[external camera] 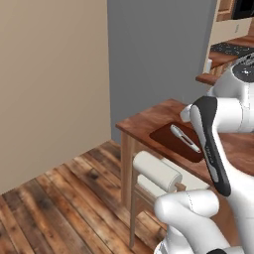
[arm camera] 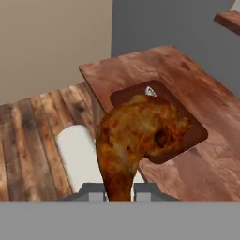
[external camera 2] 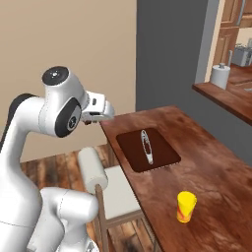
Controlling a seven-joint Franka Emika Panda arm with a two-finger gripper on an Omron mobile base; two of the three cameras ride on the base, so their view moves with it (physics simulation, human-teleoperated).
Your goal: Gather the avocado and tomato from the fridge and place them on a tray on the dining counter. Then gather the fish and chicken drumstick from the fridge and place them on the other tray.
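End effector (arm camera: 118, 193) clamped on glossy, mottled-brown chicken drumstick (arm camera: 138, 140); slim silvery fish (external camera 2: 147, 145) lies on flat dark tray (external camera 2: 167, 152), plank-grain tabletop (external camera 2: 211, 172).

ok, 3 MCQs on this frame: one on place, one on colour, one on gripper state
1. Where does the fish lie?
A. on the dark tray
B. on the stool
C. on the floor

2. What colour is the small bottle on the dining counter?
A. blue
B. yellow
C. white

3. What is the gripper doing?
A. open over the tray
B. shut on nothing
C. shut on the drumstick

Answers:
1 A: the silver fish rests inside the tray in both base views.
2 B: the right base view shows it yellow with a reddish label.
3 C: in the hand view the browned drumstick rises from between the fingertips, above the stool and the tray's near edge.
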